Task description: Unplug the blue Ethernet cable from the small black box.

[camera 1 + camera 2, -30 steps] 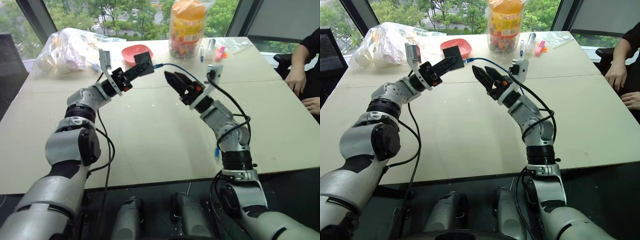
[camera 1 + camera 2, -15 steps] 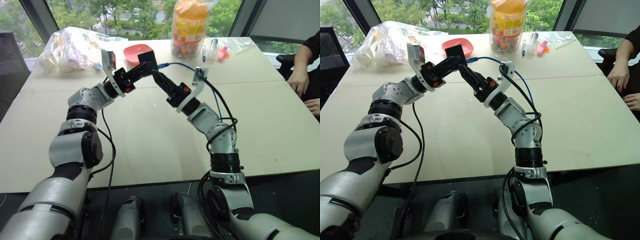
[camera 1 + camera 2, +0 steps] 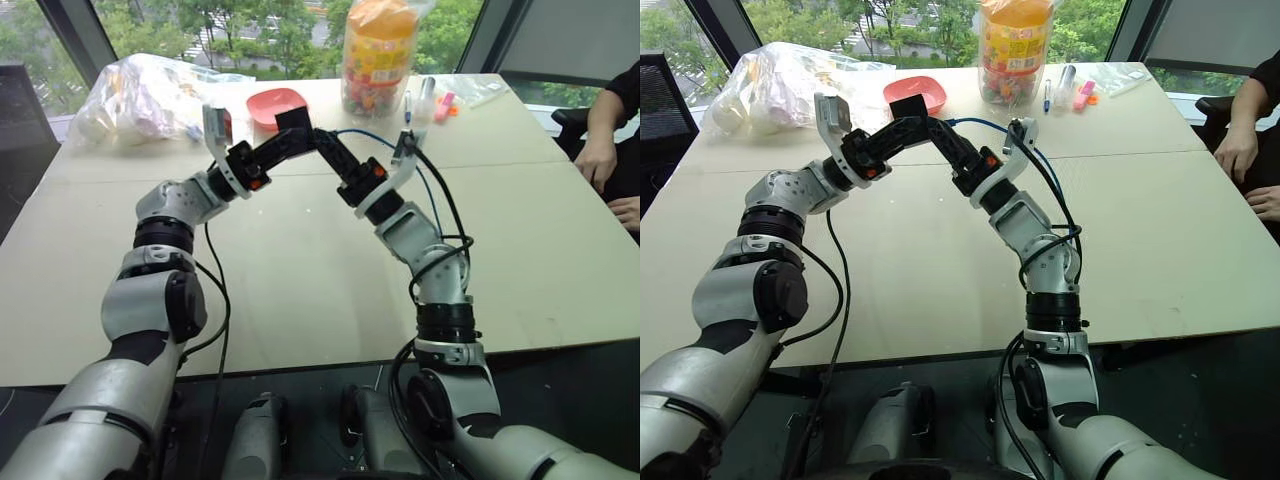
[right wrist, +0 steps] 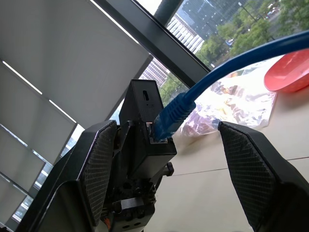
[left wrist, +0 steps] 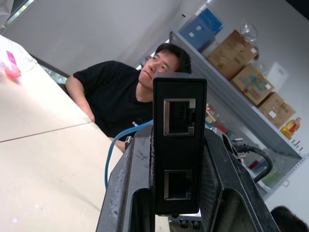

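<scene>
My left gripper [image 3: 284, 141] is shut on the small black box [image 3: 293, 121] and holds it up above the table. In the left wrist view the box [image 5: 179, 145] stands on edge between the two fingers, with two ports facing the camera. The blue Ethernet cable [image 3: 982, 125] is plugged into the box's other side and arcs away to the right. My right gripper [image 3: 320, 142] is open at the box. Its fingers [image 4: 99, 159] stand on either side of the blue plug [image 4: 170, 115] without touching it.
At the back of the pale table [image 3: 300, 260] are a red bowl [image 3: 273, 101], a clear plastic bag [image 3: 140, 95], a tall jar of sweets [image 3: 375, 60] and some pens [image 3: 425, 100]. A person's hands [image 3: 600, 160] rest at the right edge.
My right gripper has swung left, from a gap away from the box to straddling the plug at the box. The left gripper with the box has stayed almost still.
</scene>
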